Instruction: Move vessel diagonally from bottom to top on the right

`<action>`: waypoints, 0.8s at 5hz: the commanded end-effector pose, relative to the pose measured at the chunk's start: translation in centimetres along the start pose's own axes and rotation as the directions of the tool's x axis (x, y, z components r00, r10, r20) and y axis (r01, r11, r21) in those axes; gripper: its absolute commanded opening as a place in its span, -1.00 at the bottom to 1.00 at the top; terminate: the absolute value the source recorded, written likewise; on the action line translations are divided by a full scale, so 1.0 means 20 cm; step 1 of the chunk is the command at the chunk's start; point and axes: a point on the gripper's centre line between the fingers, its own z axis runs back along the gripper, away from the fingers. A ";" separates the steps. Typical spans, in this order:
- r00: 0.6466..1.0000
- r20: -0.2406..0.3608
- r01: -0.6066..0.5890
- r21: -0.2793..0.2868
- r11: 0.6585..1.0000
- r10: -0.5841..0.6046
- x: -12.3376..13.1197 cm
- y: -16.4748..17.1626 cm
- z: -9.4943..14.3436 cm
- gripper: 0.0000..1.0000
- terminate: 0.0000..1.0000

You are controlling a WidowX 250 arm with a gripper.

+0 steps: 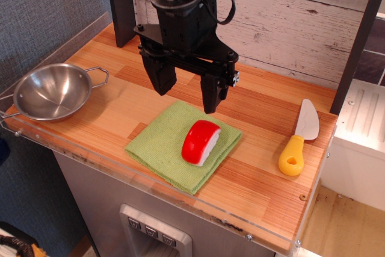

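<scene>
Gripper point(186, 97) hanging over the middle of the bench point(264, 118), jaws spread wide, holding nothing. Hovering well above the far edge of the green cloth point(162, 148), one finger pointing down, the red and white toy piece point(200, 142) lying on that cloth. Not touching anything, as far as can be seen.

Vessel point(52, 91) sitting upright at the left end of the bench, near the front corner, well apart from the gripper. Empty inside, both wire handles free. Not being gripped, not being lifted.

Judging the progress: looking like the very beginning, or at least nothing of the move showing yet. Vessel not yet reached, so still waiting are the approach to it, the closing on its rim or handle, the lifting, the diagonal carrying, and the setting down.

Yellow-handled knife point(299, 138) lying at the right side of the bench, near the front edge, possibly standing in the way of a path on that side. Cloth and toy piece lying between vessel and knife.
</scene>
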 end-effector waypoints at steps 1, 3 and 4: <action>1.000 0.000 0.000 0.000 1.000 0.000 0.00 0.00 0.00 1.00 -1.00; 0.990 0.041 -0.135 0.035 0.990 0.134 -0.07 0.36 0.03 1.00 -1.00; 0.985 0.016 -0.173 0.082 0.981 0.172 -0.12 0.55 0.02 1.00 -1.00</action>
